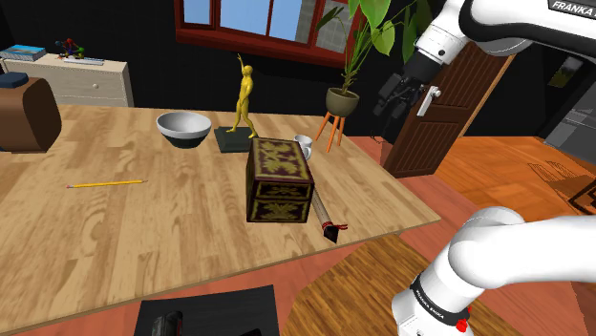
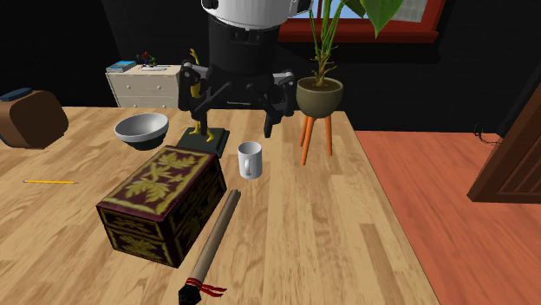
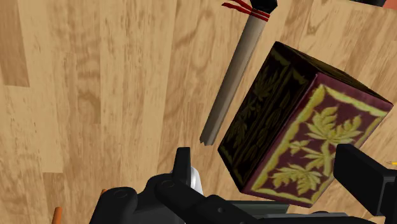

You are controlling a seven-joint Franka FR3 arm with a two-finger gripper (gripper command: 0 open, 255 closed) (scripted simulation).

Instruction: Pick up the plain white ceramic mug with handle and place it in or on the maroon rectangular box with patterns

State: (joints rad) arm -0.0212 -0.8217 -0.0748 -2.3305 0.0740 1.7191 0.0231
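You can read "FRANKA" on the arm (image 1: 516,24); your gripper (image 2: 234,120) hangs spread and empty near the white mug (image 2: 250,159).

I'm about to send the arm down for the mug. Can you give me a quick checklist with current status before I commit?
1. End effector open: ok, the fingers stand apart.
2. White mug upright on the table: ok.
3. Mug between the fingers: not ok, the end effector hangs above it.
4. Top of the maroon box free: ok, it is closed with nothing on it.
5. Room around the mug for the fingers: cannot tell; the box and the yellow figurine stand near it.
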